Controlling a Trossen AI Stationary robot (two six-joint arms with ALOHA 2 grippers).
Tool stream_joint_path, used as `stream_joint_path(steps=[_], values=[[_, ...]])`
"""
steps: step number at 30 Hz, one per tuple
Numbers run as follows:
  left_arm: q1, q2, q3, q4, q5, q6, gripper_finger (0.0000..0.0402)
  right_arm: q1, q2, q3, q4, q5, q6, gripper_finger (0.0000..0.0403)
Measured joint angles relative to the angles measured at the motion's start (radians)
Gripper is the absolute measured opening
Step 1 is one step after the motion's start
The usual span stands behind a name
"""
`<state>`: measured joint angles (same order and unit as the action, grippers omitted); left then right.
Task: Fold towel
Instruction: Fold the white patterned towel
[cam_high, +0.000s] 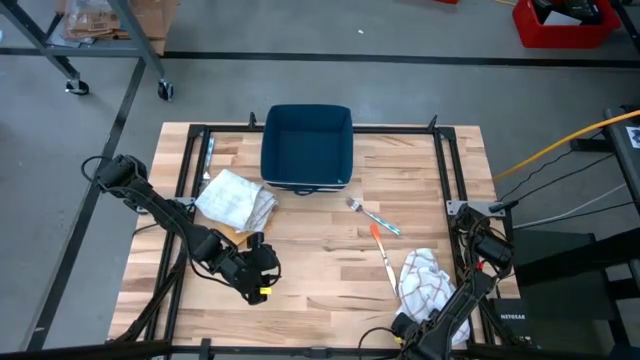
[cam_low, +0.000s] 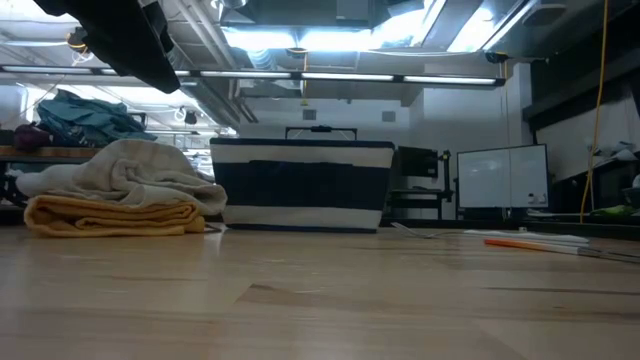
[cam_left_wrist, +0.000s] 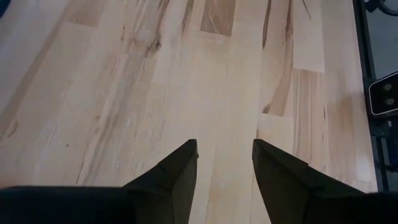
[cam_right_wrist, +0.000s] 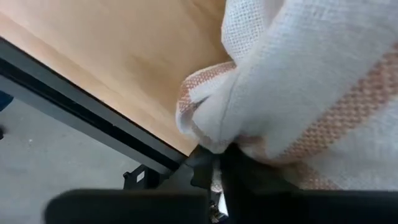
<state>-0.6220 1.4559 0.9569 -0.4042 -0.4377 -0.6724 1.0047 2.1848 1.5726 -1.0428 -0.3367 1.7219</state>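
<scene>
at the high view's lower right, the right pincer (cam_right_wrist: 214, 163) is clamped on a bunched edge of the towel (cam_high: 425, 282) near the desk (cam_high: 320, 260) rim, so lifting may drag several layers or slip, while the left pincer (cam_left_wrist: 224, 163) waits open.

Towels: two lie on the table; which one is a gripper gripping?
The striped towel at the table's front right corner: the right gripper has its fingers shut on its edge. The folded pile lies untouched at the left.
</scene>
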Motion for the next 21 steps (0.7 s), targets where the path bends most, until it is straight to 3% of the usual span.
stream_joint_path(steps=[5,10,21], values=[[0.000,0.000,0.000,-0.005,0.000,0.000,0.0148,-0.010,0.005,0.014,-0.009,-0.002,0.004,0.0027],[0.000,0.000,0.000,-0.005,0.000,0.000,0.0148,-0.045,0.013,0.108,-0.025,0.028,-0.015,0.0008],[-0.004,0.000,0.000,0.003,0.000,0.027,0.0142,-0.146,0.010,0.422,-0.126,0.225,-0.095,0.0008]])
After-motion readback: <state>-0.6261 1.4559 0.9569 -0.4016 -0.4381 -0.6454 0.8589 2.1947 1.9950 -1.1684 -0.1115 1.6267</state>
